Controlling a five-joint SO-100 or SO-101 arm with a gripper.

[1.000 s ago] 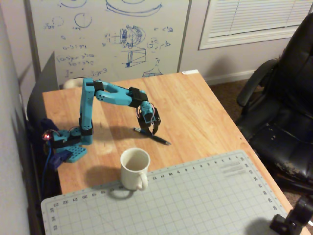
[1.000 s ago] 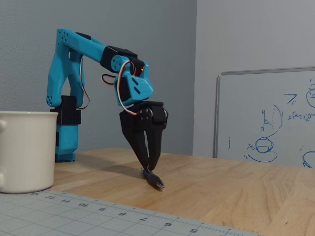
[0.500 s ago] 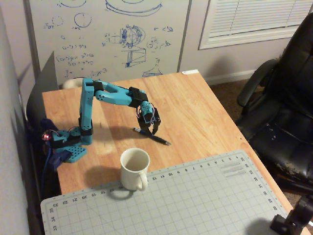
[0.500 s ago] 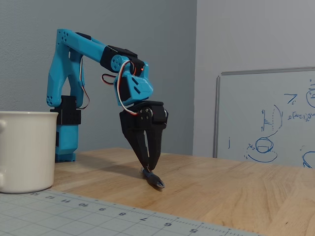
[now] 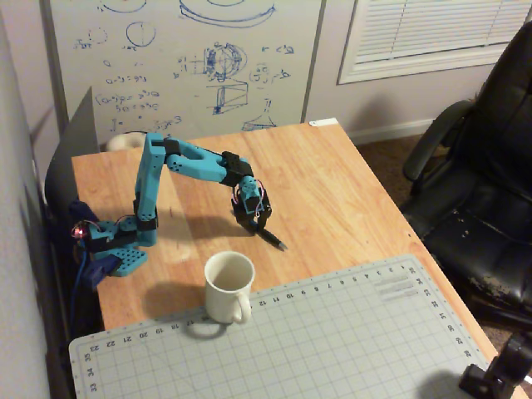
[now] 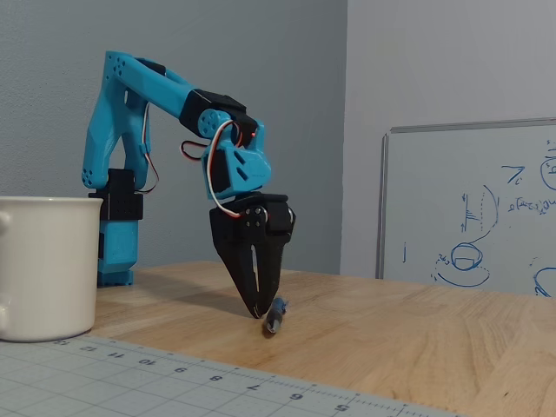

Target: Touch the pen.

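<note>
Here we see the pen (image 5: 272, 238) lying on the wooden counter (image 5: 349, 191), between the arm's black pincer (image 5: 254, 221) and the white mug (image 5: 229, 287) in the overhead view, its far end hidden beneath the pincer. In the fixed view the pen (image 6: 275, 315) points toward the camera, so we see mostly its blurred blue-grey end, touching the counter (image 6: 417, 330) right at the pincer (image 6: 257, 308) tip. The pincer points straight down with its two fingers pressed together into a narrow wedge, the tip meeting the pen. The turquoise arm (image 6: 156, 95) arches over from its base at the left. The mug (image 6: 48, 265) stands near left, at the edge of the grey cutting mat (image 5: 332, 332).
</note>
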